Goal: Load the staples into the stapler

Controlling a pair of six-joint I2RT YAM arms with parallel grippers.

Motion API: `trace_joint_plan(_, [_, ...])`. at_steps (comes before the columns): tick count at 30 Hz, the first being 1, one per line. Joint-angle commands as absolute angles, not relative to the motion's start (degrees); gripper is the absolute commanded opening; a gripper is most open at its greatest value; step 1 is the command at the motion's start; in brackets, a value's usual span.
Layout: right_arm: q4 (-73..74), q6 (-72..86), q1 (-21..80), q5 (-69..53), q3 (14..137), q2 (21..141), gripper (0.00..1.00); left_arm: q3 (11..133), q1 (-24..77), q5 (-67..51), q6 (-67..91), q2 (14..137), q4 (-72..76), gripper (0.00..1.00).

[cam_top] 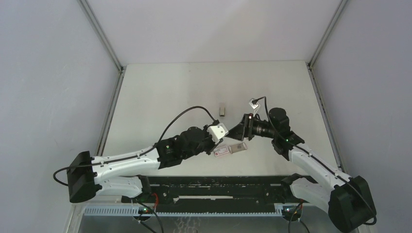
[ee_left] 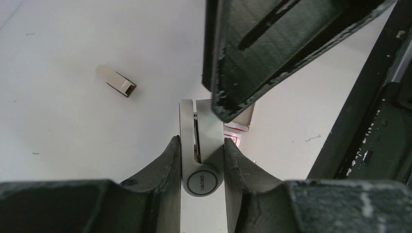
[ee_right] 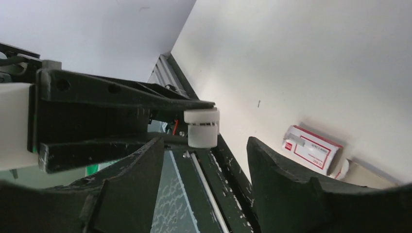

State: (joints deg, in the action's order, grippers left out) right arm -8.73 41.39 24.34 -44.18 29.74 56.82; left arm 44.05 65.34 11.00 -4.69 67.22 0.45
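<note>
My left gripper (ee_left: 201, 141) is shut on the white mini stapler (ee_left: 200, 160), which I hold off the table with its round logo end toward the wrist and a dark slot along its side. In the top view this gripper (cam_top: 224, 139) is at mid-table. My right gripper (ee_right: 205, 143) is open and empty, tip to tip with the left one (cam_top: 236, 133). The stapler's far end (ee_right: 201, 127) shows just beyond its fingers. One right finger (ee_left: 272, 48) covers the stapler's far end. A small silvery-grey bar, the staples (ee_left: 118, 82), lies alone on the table beyond both grippers (cam_top: 222, 109).
A pinkish-red-and-white flat box (cam_top: 221, 151) lies under the grippers with its tan tray (cam_top: 238, 147) beside it. Both show in the right wrist view, box (ee_right: 311, 148) and tray (ee_right: 362, 170). A black rail (cam_top: 214, 187) runs along the near table edge.
</note>
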Motion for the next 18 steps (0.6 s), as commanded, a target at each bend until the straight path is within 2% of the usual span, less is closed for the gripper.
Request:
trace_joint_plan(1, [-12.0, 42.16, 26.63, -42.23, 33.15, 58.63, 0.6, 44.04, 66.14, 12.21, -6.06, 64.7, 2.11, 0.0])
trace_joint_plan(9, [-10.91, 40.97, 28.93, -41.4, 33.22, 59.53, 0.41, 43.9, 66.56, 12.55, -6.47, 64.12, 2.02, 0.0])
trace_joint_plan(18, [-12.45, 40.7, 29.15, -42.72, 33.24, 60.73, 0.36, 44.75, 67.35, 11.65, -6.35, 64.29, 1.06, 0.0])
